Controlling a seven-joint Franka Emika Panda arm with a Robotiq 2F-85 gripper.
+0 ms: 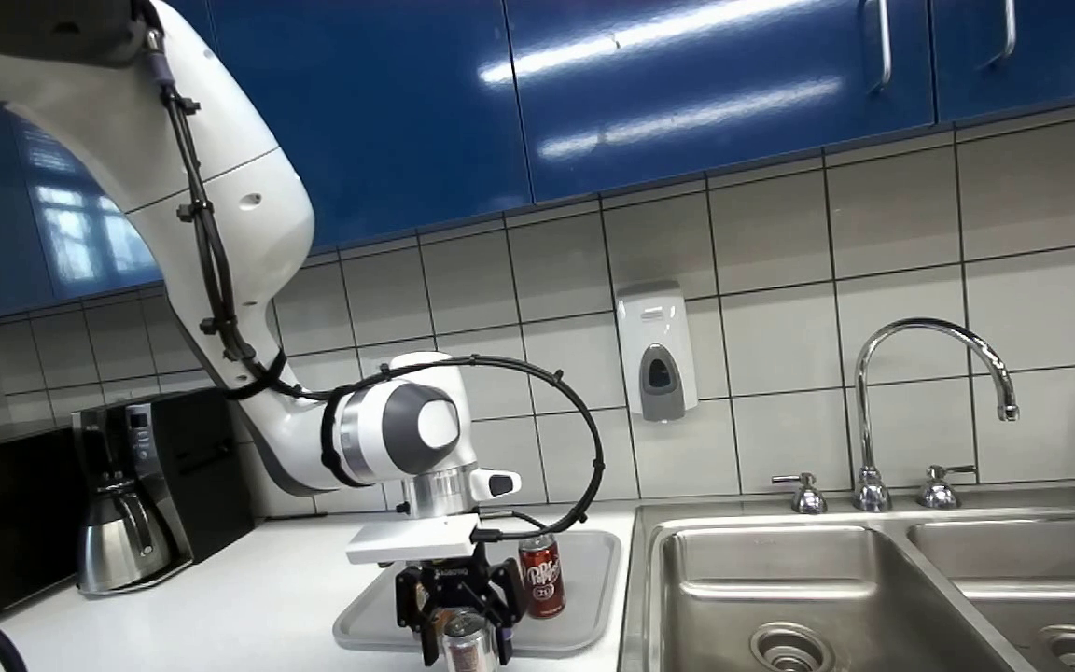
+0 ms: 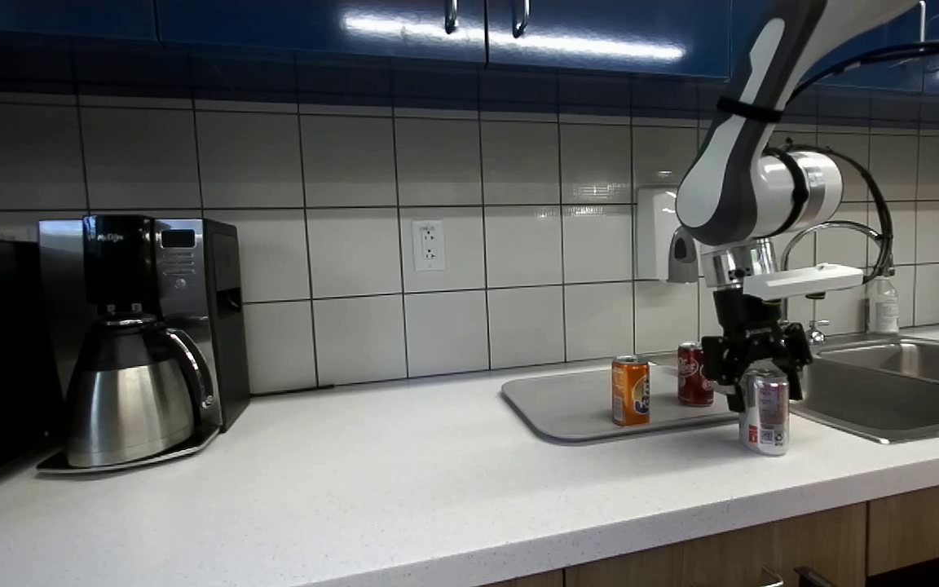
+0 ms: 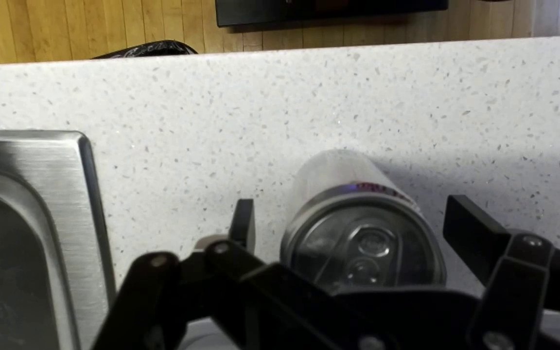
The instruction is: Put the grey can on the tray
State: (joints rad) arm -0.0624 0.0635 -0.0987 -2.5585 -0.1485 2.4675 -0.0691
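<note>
On the counter (image 2: 339,473) beside the tray (image 2: 563,403) stands the grey can (image 2: 766,417), jaws wide around it (gaps both sides).

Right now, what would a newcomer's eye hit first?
The white arm angles down in front of glossy blue cabinets. Its open fingers flank the grey can, which stands on the counter beside the tray. An orange can and a red can stand on that tray.

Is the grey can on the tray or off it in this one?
Off it. The grey can stands upright on the counter beside the tray; the wrist view shows speckled counter at its base.
</note>
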